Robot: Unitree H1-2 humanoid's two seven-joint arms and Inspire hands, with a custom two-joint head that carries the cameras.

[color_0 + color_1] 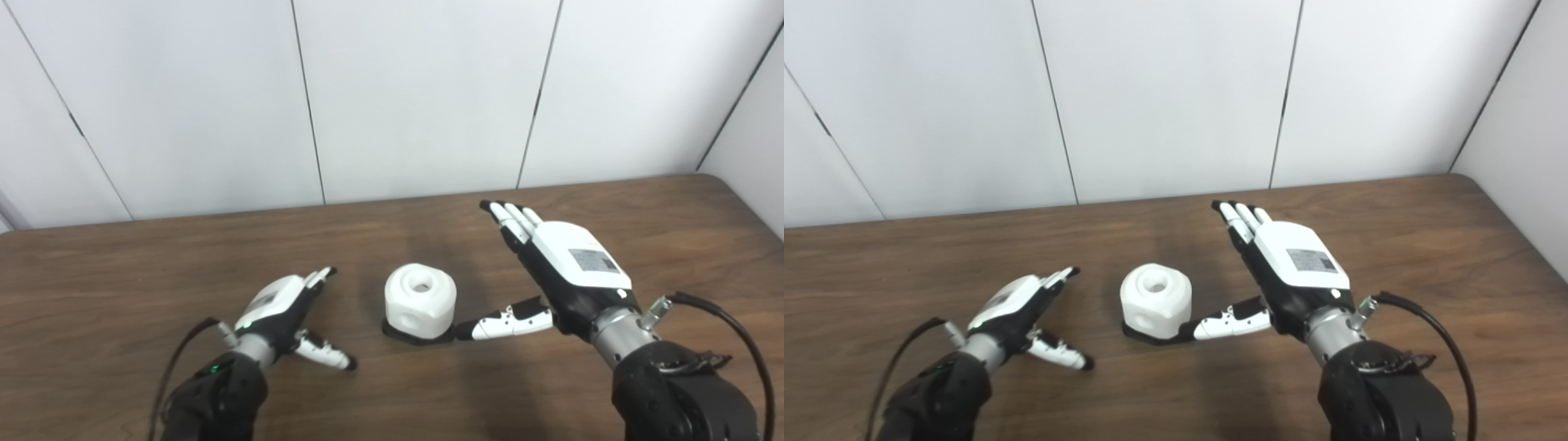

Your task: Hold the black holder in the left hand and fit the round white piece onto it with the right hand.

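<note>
I see the round white piece (420,300) already sitting on the black holder (418,335), near the middle of the brown wooden table (122,263). Only the holder's thin dark edge shows around the bottom of the white piece, mostly along its near side. The white piece stands upright, with a round hole in its top face and another in the side facing me. My left hand (286,309) lies low over the table to the left of the stack, clearly apart from it, holding nothing; its fingers (320,277) stretch out toward the far right and the thumb splays off toward the near right. I can't tell whether it rests on the wood or hovers just above. My right hand (554,269) is to the right of the stack, spread wide and empty, back of the hand up, with the white cover plate and its label facing the cameras. Its fingers (509,219) point toward the far left, beyond and to the right of the white piece. Its thumb (503,323) reaches left along the table, its tip just beside the holder's right edge; from the right eye view it looks to be touching or nearly so, and I can't tell which. A dark cable (729,324) loops off the right wrist. White wall panels (416,92) stand behind the table's far edge.
</note>
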